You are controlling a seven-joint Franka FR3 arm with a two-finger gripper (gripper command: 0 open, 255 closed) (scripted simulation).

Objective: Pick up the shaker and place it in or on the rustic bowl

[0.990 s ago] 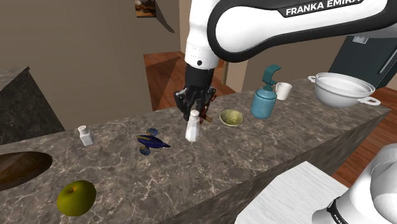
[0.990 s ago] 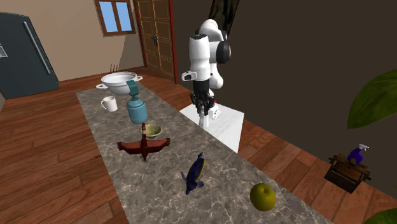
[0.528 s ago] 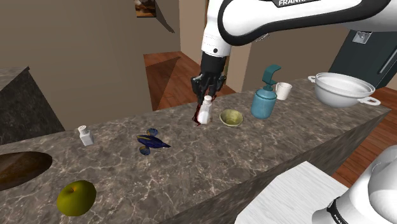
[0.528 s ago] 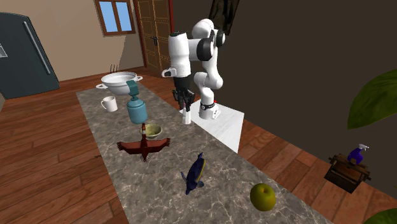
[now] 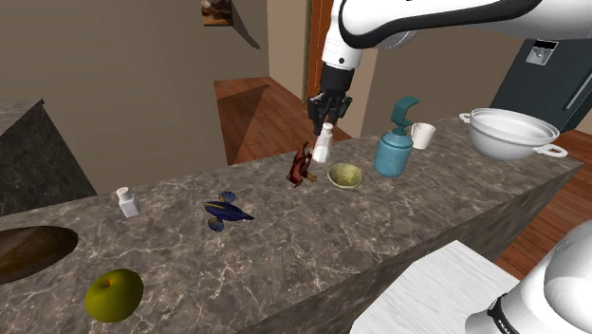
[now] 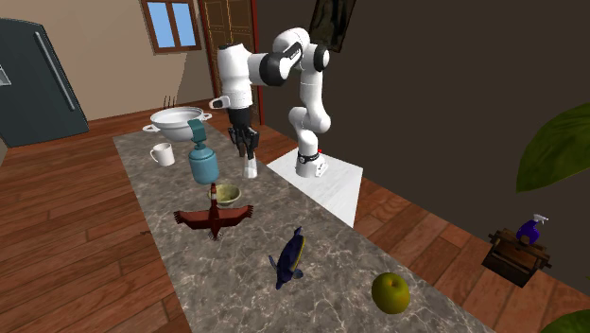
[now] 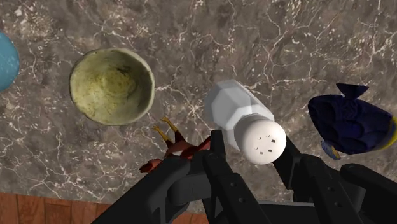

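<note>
You've got it: the pincer is clamped on the white shaker, which hangs below it, lifted clear of the bench. In the wrist view the shaker's holed cap sits tight between the fingers. The yellow-green bowl lies off to one side there, not underneath.

Count them: two shakers, the one you hold and a second shaker standing well off toward the shoulder view's left. One bowl.

A red bird figure lies just beside the bowl, below the pincer. A blue fish and a green apple lie farther along. On the bowl's other side stand a teal bottle, a white mug and a white pot.
</note>
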